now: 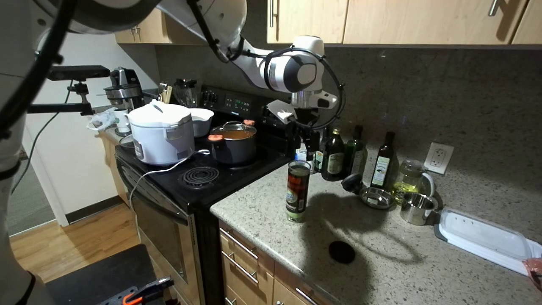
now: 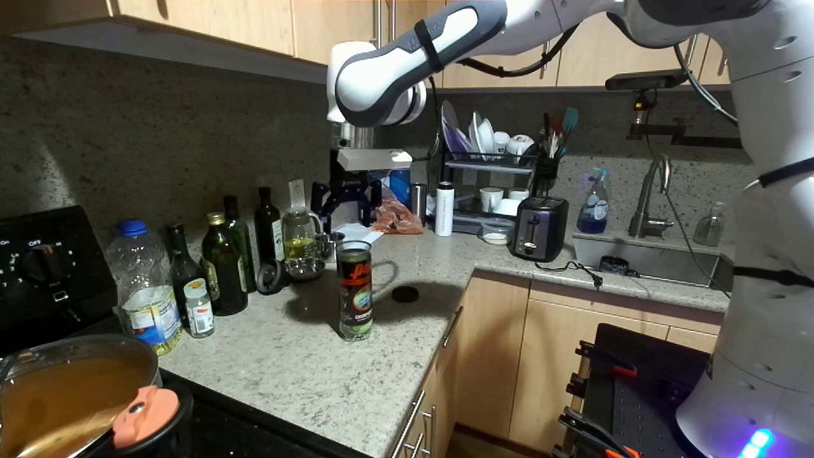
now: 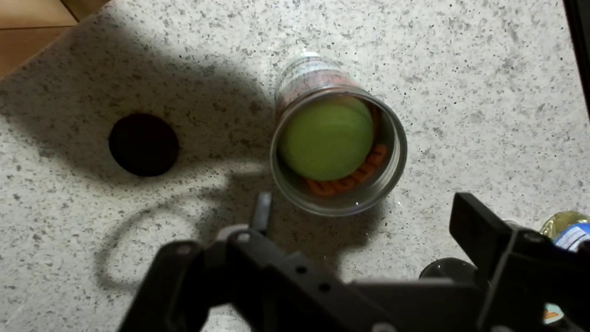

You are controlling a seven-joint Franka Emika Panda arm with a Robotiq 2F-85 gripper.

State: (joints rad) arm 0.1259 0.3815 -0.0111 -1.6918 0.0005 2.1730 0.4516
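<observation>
My gripper (image 2: 346, 221) is spread, pinching nothing, slightly higher than the rim of the clear tube (image 2: 355, 289).
The tube stands upright on the speckled counter (image 2: 280, 381), tall and glossy, its small print unreadable for me. Inside, a blurred green ball (image 3: 327, 138) hides what is below. Beside the tube is a black circle (image 3: 144, 145); disc or hole, I cannot tell. In the wrist view, away from the tube, my gripper partly covers a bottle (image 3: 574, 236).

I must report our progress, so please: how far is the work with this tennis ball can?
Done: the tennis ball can stands upright, open on top, a tennis ball inside. In hand: nothing; the gripper hangs near the can, jaws open. Remaining: the jaws touch nothing, so perhaps gripping the can, or moving away; I cannot tell which.
</observation>
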